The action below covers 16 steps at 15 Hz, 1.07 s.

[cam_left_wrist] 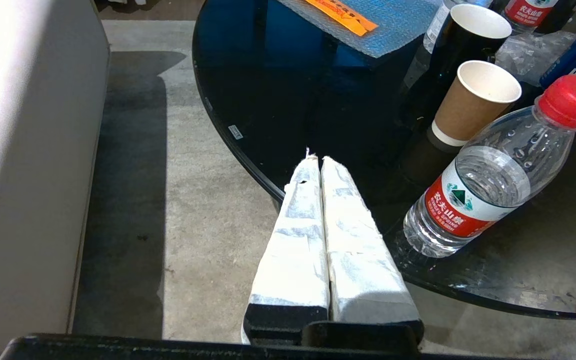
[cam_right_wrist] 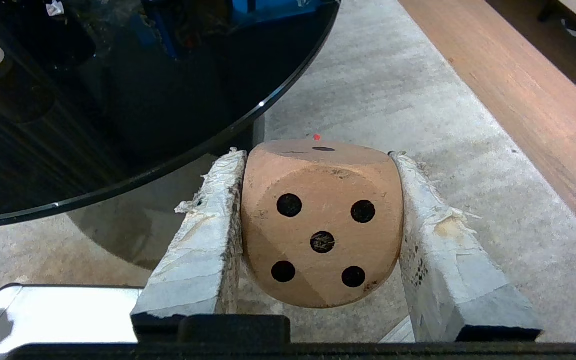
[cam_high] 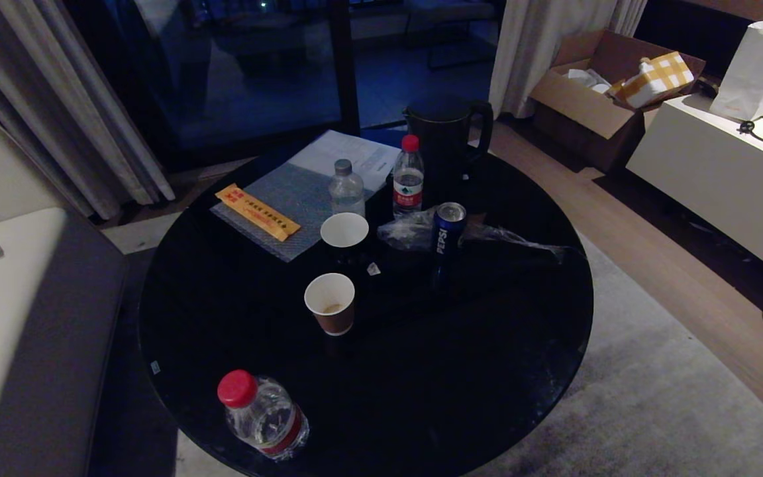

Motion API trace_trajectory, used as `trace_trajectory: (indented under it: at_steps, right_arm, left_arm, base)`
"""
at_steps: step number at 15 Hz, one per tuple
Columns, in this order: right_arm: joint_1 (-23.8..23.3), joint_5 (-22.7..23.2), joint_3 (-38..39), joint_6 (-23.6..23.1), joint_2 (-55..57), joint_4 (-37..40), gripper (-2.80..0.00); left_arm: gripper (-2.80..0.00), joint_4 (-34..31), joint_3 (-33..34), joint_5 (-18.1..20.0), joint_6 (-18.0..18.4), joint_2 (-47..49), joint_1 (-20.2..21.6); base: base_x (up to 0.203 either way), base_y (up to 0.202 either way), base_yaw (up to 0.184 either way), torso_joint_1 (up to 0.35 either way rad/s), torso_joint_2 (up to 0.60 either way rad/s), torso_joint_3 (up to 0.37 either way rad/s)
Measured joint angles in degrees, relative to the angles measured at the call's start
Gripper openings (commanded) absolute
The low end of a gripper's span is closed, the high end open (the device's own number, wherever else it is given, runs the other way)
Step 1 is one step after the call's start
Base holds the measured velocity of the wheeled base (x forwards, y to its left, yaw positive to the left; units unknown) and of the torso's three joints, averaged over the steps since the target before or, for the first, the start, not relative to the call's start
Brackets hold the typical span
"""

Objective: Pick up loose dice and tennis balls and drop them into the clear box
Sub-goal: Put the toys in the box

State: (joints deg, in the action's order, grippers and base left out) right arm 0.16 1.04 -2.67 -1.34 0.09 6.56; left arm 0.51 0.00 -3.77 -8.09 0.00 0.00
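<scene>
In the right wrist view a beige die (cam_right_wrist: 322,230) with dark dots, its five face toward the camera, sits clamped between the white-taped fingers of my right gripper (cam_right_wrist: 318,157), held above grey carpet beside the round black table's edge (cam_right_wrist: 218,142). My left gripper (cam_left_wrist: 317,159) is shut with nothing in it, hanging by the table's near rim over the floor. Neither arm appears in the head view. The tennis balls and the clear box are out of view.
The black round table (cam_high: 487,344) carries a standing water bottle (cam_high: 263,417), two paper cups (cam_high: 330,301), a Pepsi can (cam_high: 448,228), upright bottles (cam_high: 408,175), a black kettle (cam_high: 448,132) and papers. A sofa (cam_high: 17,298) stands left; a cardboard box (cam_high: 610,79) and a white cabinet (cam_high: 719,165) stand right.
</scene>
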Motion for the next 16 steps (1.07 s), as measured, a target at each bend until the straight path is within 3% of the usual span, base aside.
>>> trace_trajectory:
  at_steps: [16]
  right_arm:
    - [0.0,-0.2,0.0,1.1,-0.2,0.2,-2.80]
  left_arm:
    - [-2.80,-0.1,0.0,-0.1,0.0,0.0,0.0]
  base:
    - [0.000,0.000,0.000,0.000,0.00,0.000]
